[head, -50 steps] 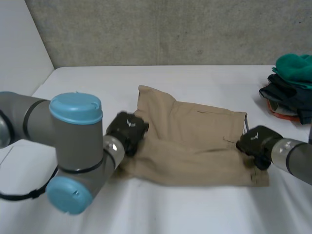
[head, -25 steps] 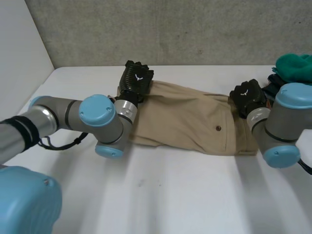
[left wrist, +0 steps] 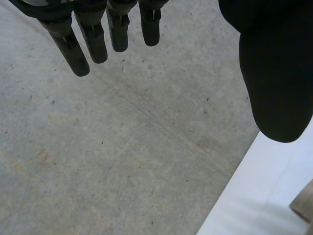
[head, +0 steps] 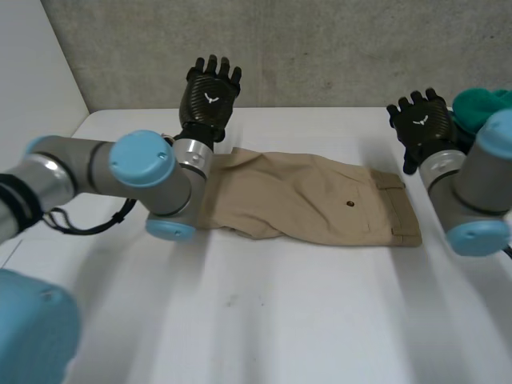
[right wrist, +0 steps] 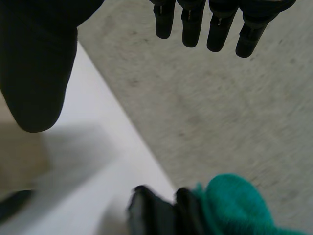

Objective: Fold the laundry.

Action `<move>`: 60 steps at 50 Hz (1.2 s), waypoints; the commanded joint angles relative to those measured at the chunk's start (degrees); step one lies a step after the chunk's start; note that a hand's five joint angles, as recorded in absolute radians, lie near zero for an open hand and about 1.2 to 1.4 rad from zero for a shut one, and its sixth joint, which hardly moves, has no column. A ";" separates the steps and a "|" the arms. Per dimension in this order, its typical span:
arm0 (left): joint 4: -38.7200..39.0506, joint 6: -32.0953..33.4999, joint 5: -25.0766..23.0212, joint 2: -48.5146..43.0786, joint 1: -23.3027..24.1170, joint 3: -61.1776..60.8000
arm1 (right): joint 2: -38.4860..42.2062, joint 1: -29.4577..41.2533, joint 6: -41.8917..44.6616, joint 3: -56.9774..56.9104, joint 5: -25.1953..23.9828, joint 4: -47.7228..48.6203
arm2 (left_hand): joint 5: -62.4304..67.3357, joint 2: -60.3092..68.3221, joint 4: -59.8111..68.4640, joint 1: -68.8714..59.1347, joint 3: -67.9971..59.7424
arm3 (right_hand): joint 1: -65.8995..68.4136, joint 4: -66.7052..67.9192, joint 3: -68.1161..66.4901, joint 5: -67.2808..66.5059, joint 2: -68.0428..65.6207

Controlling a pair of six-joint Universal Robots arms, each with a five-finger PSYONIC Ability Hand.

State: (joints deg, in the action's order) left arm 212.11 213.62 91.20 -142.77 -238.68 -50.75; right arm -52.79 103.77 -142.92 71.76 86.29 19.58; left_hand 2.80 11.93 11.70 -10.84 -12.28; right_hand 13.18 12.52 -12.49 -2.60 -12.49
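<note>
**A:** Garment status?

**B:** Khaki shorts (head: 312, 200) lie flat mid-way across the white table (head: 280, 336), doubled lengthwise into a long strip. The waistband end is towards the right arm and a pocket button faces up. The left end is slightly rumpled.

**A:** Hands?

**B:** The left hand (head: 210, 92) is raised beyond the strip's left end, its fingers (left wrist: 93, 39) straight and spread, holding nothing. The right hand (head: 422, 124) is raised beyond the waistband end, its fingers (right wrist: 215, 24) also straight, and it is empty. Neither touches the cloth.

**A:** Step in hand?

**B:** My judgement is that the lengthwise fold is laid and both hands are clear of it. A crosswise fold looks due next. That calls for coming down on one short end, pinching both its corners, and carrying it over onto the other end without dragging the lower layer.

**A:** Anything in the way?

**B:** More laundry is piled at the far right of the table, a green garment (head: 480, 104) on top of dark garments (right wrist: 156, 210). It is close to the right hand and may get brushed on the way down. The concrete wall (head: 320, 48) is behind both hands.
</note>
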 commanded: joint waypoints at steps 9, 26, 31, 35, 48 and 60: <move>-3.63 -9.27 0.03 14.80 1.46 -26.41 | -9.17 -2.60 -9.40 13.05 -4.73 -21.43 | -1.07 -0.20 0.03 -0.89 0.55 | -3.10 -2.44 2.41 2.52 2.42; -4.16 -12.18 0.29 15.15 1.73 -28.52 | -1.26 -5.50 -5.97 13.05 -3.94 -9.64 | -1.07 -0.20 0.03 -0.89 0.55 | 66.82 67.48 -67.51 -67.40 -67.51; -4.51 -12.35 0.29 15.68 1.73 -28.70 | -3.37 -8.14 -5.71 14.28 -4.55 -10.00 | -1.07 -0.20 0.03 -0.89 0.55 | 66.82 67.48 -67.51 -67.40 -67.51; -6.00 -12.88 0.38 17.17 1.64 -28.88 | -7.32 -10.51 -2.99 15.42 -4.64 -10.96 | -1.07 -0.20 0.03 -0.89 0.56 | 66.82 67.48 -67.51 -67.40 -67.51; -13.48 -19.30 0.47 22.18 1.02 -30.72 | -11.63 -12.19 23.11 15.52 -2.36 -11.07 | -1.24 -0.37 -0.14 -0.72 0.72 | 66.82 67.48 -67.51 -67.40 -67.51; -13.30 -19.39 0.47 23.24 1.02 -31.51 | -8.04 9.95 23.82 11.39 -14.74 2.13 | -1.07 -0.20 0.03 -0.89 0.55 | 66.82 67.48 -67.51 -67.40 -67.51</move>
State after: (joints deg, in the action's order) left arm 198.55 194.09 91.52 -119.47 -237.76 -82.31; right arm -64.80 103.86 -118.69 84.95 79.07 15.75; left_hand 2.79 11.93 11.70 -10.84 -12.28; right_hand 61.67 68.86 -68.48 -56.68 -67.00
